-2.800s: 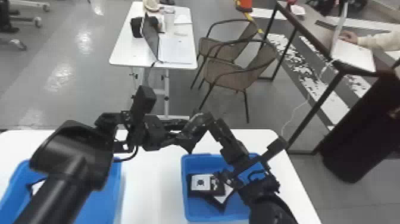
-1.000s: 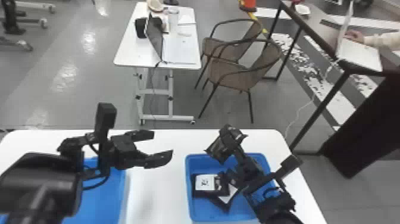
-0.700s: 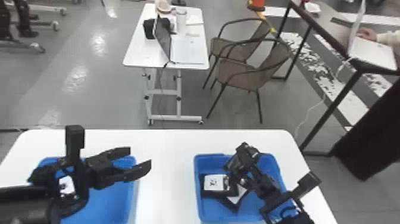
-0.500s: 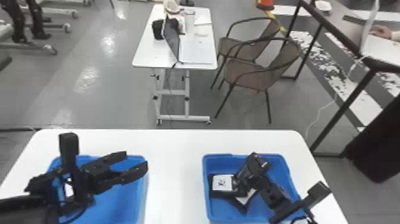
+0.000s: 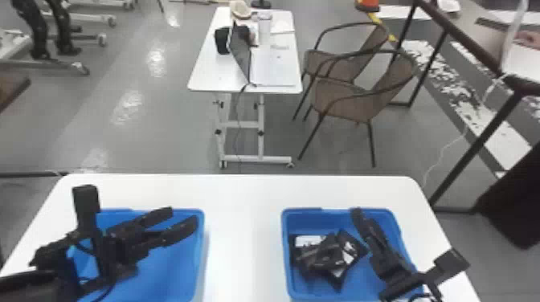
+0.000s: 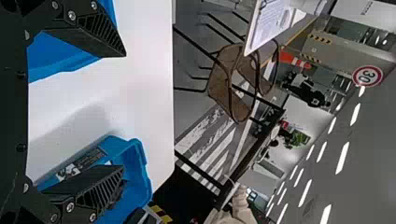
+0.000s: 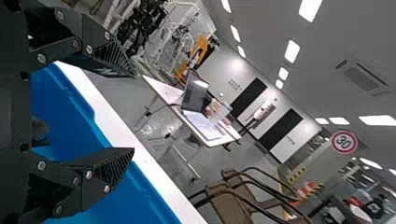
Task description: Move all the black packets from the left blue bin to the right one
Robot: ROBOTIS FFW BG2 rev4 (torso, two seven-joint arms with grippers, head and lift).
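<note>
"What's happening at the left?"

"The left bin [image 5: 168,261] is sitting on the white table [image 5: 241,229], and the left gripper [image 5: 182,217] is hanging over it, with its fingers reaching across toward the bin's inner side."

"Is that one holding anything?"

"No, its fingers are standing apart and nothing is filling the gap."

"And moving right?"

"A bare strip of table is separating the two bins. Straight beyond it, the far table [image 5: 205,76] is carrying an open laptop [image 5: 241,50]."

"Then comes the right bin [image 5: 285,249]?"

"Yes, and the black packets [image 5: 308,241] are lying in its left part, overlapping in a loose heap. White patches are showing on some of them."

"What's the right gripper [image 5: 346,229] doing?"

"It's hanging over the right bin, just beside the heap, with its arm coming in from the right."

"Clenched or released?"

"Released. In the right wrist view its fingers are standing wide apart. Something dark and glossy is showing at one finger, but I can't tell whether it's touching."

"Anything behind that?"

"Two brown chairs [image 5: 341,98] are standing on the floor past the table, to the right of the laptop."
</note>
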